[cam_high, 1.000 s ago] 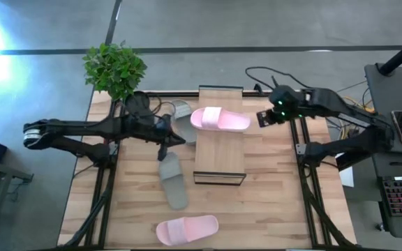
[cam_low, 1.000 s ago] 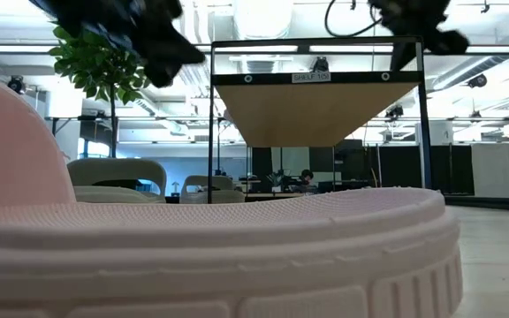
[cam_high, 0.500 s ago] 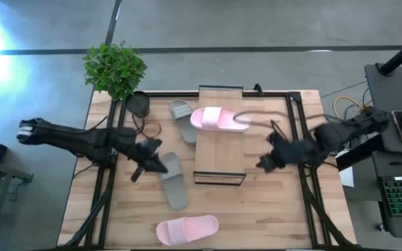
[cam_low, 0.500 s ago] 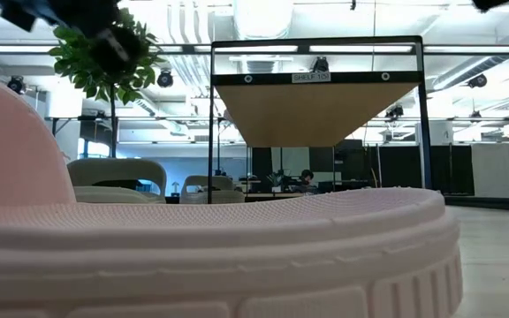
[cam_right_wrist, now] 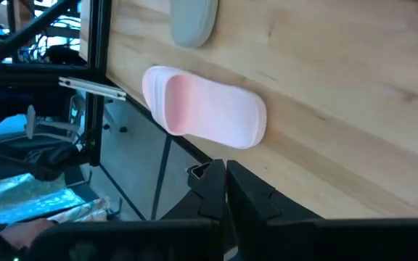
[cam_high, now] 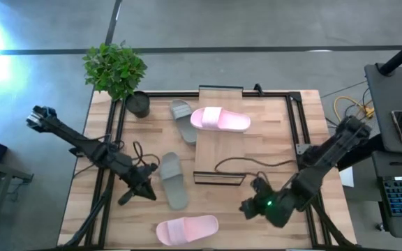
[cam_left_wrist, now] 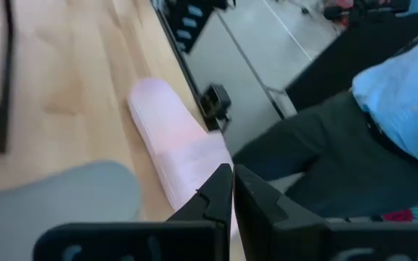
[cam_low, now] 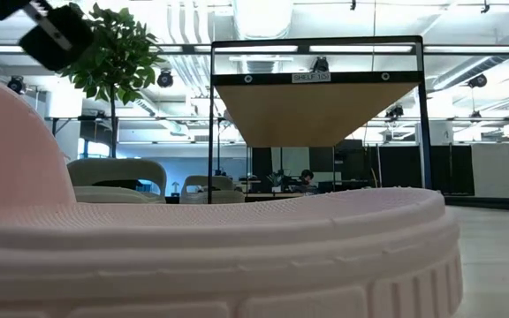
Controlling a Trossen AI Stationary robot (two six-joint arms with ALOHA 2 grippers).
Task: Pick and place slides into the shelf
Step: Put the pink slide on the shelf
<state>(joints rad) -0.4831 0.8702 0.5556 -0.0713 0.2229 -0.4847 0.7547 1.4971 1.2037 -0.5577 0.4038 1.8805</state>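
Left gripper (cam_high: 128, 197): fingers closed together, holding nothing, high over the table at 8 o'clock, just beside the near grey-green slide (cam_high: 172, 180).
Right gripper (cam_high: 247, 208): fingers pressed shut, empty, at 5 o'clock off the shelf's near end.
Shelf (cam_high: 220, 150): table centre, running 12 to 6.
Pink slide on shelf (cam_high: 219, 119): lies across its far end.
Far grey-green slide (cam_high: 184, 119): on the table at 11 o'clock, against the shelf's side.
Near pink slide (cam_high: 186, 229): table's near edge, 6 o'clock.
Plant (cam_high: 115, 68): far corner, 10 o'clock.
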